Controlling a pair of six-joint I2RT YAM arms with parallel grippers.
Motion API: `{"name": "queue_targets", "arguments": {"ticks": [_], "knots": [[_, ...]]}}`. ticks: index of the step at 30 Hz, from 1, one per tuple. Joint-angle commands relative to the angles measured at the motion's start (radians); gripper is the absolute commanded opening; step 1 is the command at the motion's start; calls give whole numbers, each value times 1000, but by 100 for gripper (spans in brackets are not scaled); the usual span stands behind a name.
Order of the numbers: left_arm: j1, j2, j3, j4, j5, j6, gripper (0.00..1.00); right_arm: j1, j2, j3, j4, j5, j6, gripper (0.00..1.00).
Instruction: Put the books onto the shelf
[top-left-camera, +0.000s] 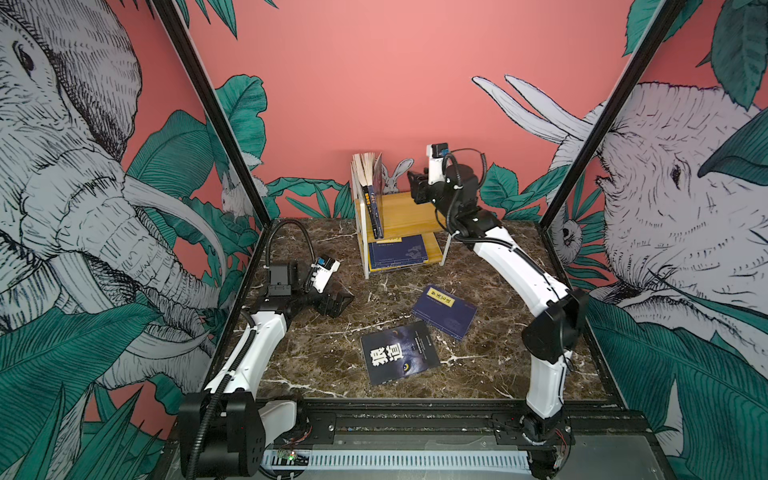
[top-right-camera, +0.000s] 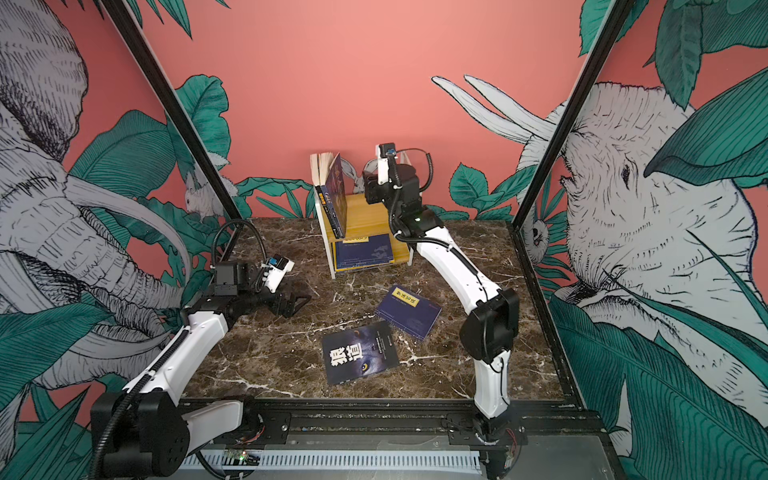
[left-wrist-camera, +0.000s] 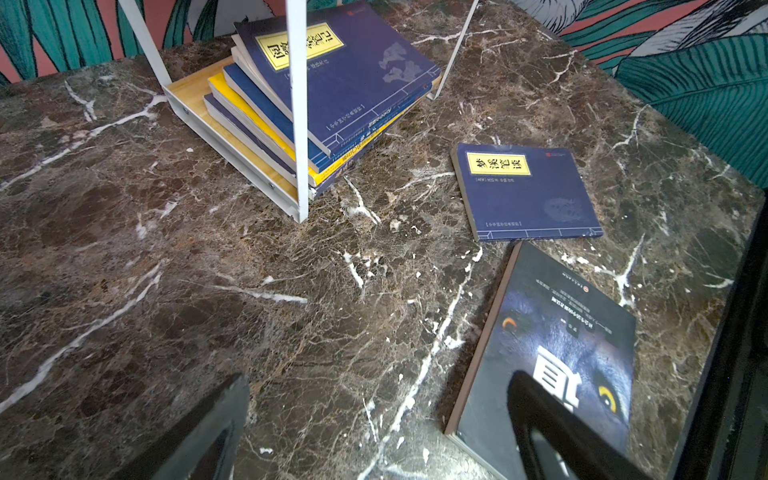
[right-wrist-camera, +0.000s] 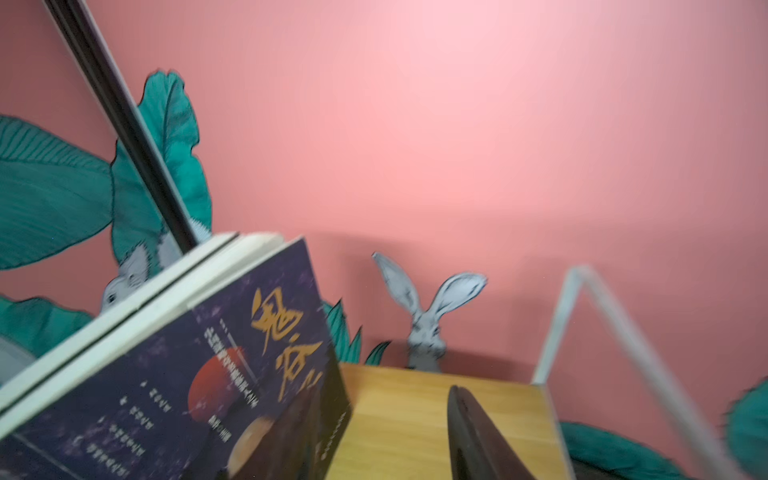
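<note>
Over on the left, the left fingers (left-wrist-camera: 548, 428) sit low over the tabletop (top-left-camera: 316, 357), spread wide and holding nothing. The dark book with white characters (top-left-camera: 399, 353) lies flat just ahead of them and to their right, its spine running roughly along their reach, and the navy book (top-left-camera: 444, 311) lies a little beyond it. Further right, the right fingers (right-wrist-camera: 478, 440) are apart above the top board of the shelf (top-left-camera: 411, 212), with the standing books (top-left-camera: 370, 191) just to their left, so I'd judge the left arm nearer to both loose books.
</note>
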Motion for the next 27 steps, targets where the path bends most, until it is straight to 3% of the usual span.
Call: {"name": "queue_targets", "arguments": {"ticks": [1,5,15,18,24,27], "knots": [[6,-9,-14,-8,0,36,97,-20,-73,-72,-34,137,-128,61],[7,-6,-22,5,9,35,98,-66,-111,-126,-49,184,-128,68],[18,-16,-9,-10,10,35,98,-126,-15,-127,-76,107,-42,67],[26,-23,-22,1,14,35,98,-137,4,-124,-92,96,-29,57],[31,-19,-24,14,21,21,99,-145,-34,-179,-71,83,-23,26],[32,-17,-14,2,16,28,99,-146,-59,-206,-70,91,-18,18]]}}
